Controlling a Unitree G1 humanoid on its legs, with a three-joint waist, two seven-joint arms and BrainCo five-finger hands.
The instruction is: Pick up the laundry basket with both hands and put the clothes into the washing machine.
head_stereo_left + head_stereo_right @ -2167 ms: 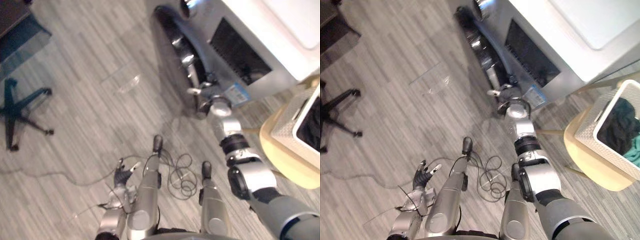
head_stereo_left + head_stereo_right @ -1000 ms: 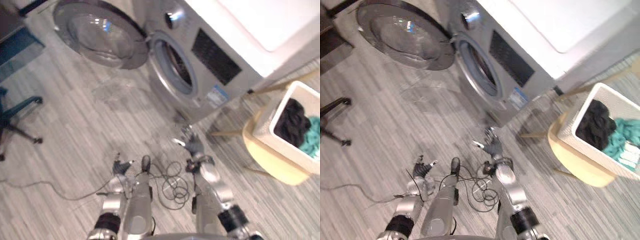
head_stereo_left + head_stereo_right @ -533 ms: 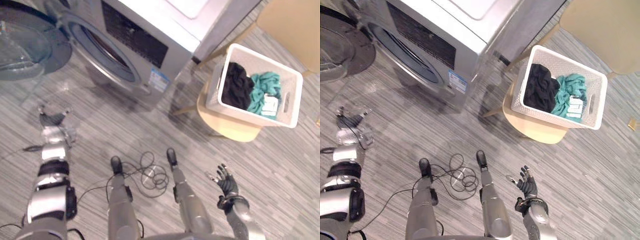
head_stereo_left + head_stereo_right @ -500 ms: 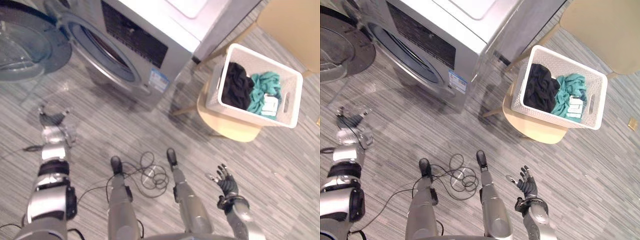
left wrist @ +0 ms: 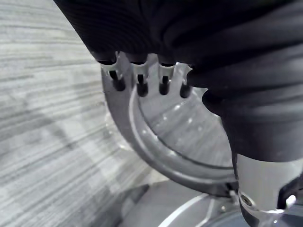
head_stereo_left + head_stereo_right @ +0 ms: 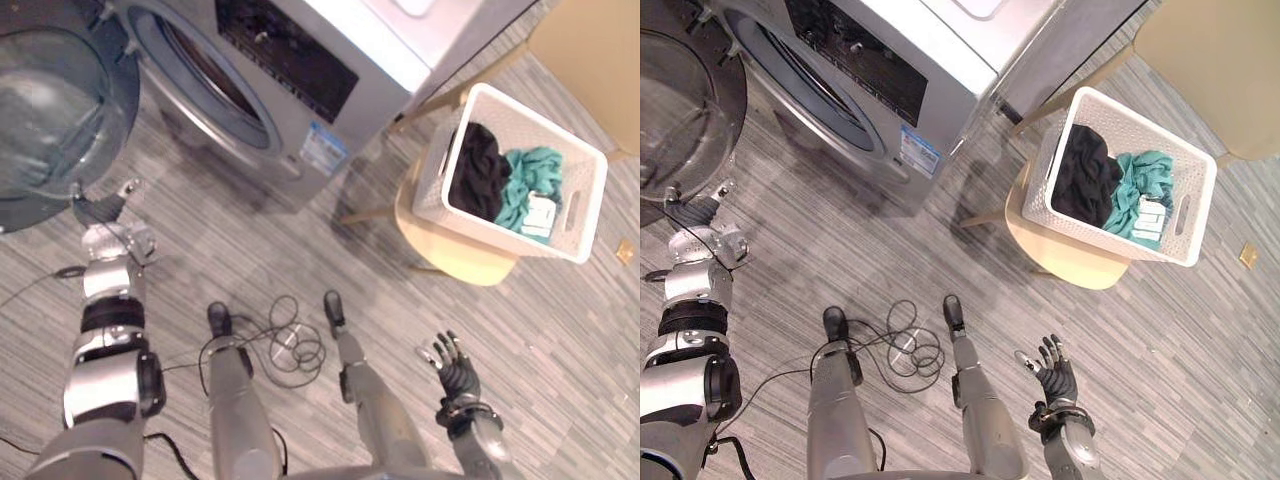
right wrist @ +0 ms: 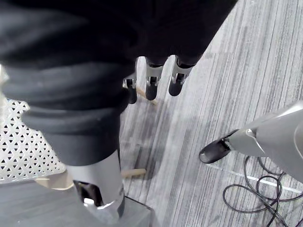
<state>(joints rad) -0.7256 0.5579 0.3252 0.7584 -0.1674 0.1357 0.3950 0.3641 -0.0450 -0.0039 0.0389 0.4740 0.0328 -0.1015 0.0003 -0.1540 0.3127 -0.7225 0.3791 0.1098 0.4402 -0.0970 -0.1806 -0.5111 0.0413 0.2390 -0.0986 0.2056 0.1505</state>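
Your left hand (image 6: pixel 100 207) is low on your left with its fingers loosely spread and nothing in it. Its wrist view shows the dark fingertips (image 5: pixel 138 87) hanging just in front of the round rim of the washing machine door (image 6: pixel 45 115), and you cannot tell from here whether they touch it. That glass door stands swung wide open over the grey plank floor (image 6: pixel 870 250), and the drum opening (image 6: pixel 790 85) beside it is uncovered in the front of the washing machine (image 6: pixel 895 55). Your right hand (image 6: pixel 1057 378) is low on your right, palm down, fingers fanned apart and empty, above bare floor. The white laundry basket (image 6: pixel 1095 240) is well apart from both hands. It sits on a pale round stool (image 6: pixel 1065 268) just beside the machine's right corner. Inside it, a black garment (image 6: pixel 1080 180) lies on the side nearer the machine and a teal garment (image 6: pixel 1135 195) lies next to it.
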